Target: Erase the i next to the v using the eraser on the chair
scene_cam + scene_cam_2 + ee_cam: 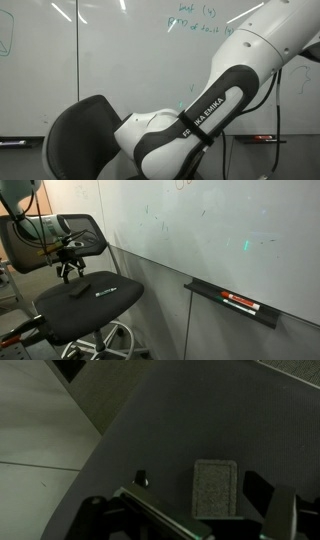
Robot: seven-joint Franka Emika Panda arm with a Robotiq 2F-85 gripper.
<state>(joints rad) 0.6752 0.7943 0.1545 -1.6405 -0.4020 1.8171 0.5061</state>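
Hand [68,272], fingers spread, hovers at left over the chair [105,310]; eraser [215,488] below; whiteboard [200,230] writing partly readable.

One of nearly every kind of thing.
There is one black chair [110,308], one grey eraser [215,488], one big whiteboard [200,230], one white robot arm [215,105] with one hand [68,275], and two dark trays [205,288]. In one tray lies one marker [240,301] with red on it; a second one with a white body lies beside it.
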